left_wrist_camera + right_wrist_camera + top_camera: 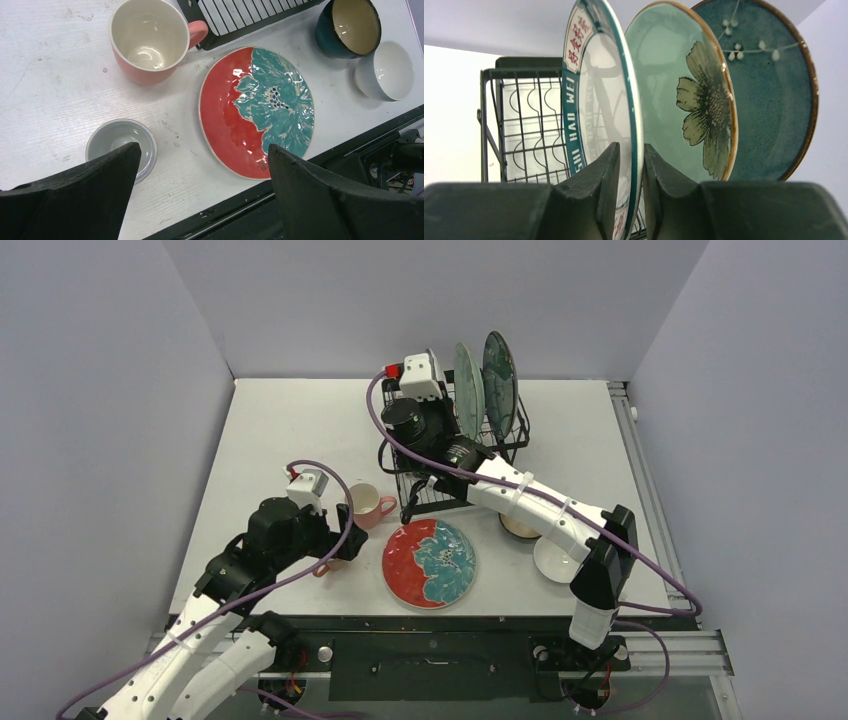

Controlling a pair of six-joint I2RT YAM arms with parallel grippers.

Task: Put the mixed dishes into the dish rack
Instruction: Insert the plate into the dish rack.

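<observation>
The black wire dish rack [505, 440] holds three upright plates: white [599, 95], light green with a flower [679, 85] and dark teal [764, 95]. My right gripper [631, 147] straddles the white plate's rim, its jaws slightly parted with a thin gap on each side. On the table lie the red-orange and teal plate [255, 110], the pink mug [147, 40], the orange-handled mug [120, 145], the dark teal bowl [350, 25] and the small white bowl [387, 70]. My left gripper [202, 150] hangs wide open and empty above the table, between the orange-handled mug and the red-orange plate.
The rack's flat grid tray [250, 15] juts toward the pink mug. My right arm [540, 505] stretches over the two bowls. The table's near edge and a black rail [280, 200] lie just below my left gripper. Grey walls close in the sides.
</observation>
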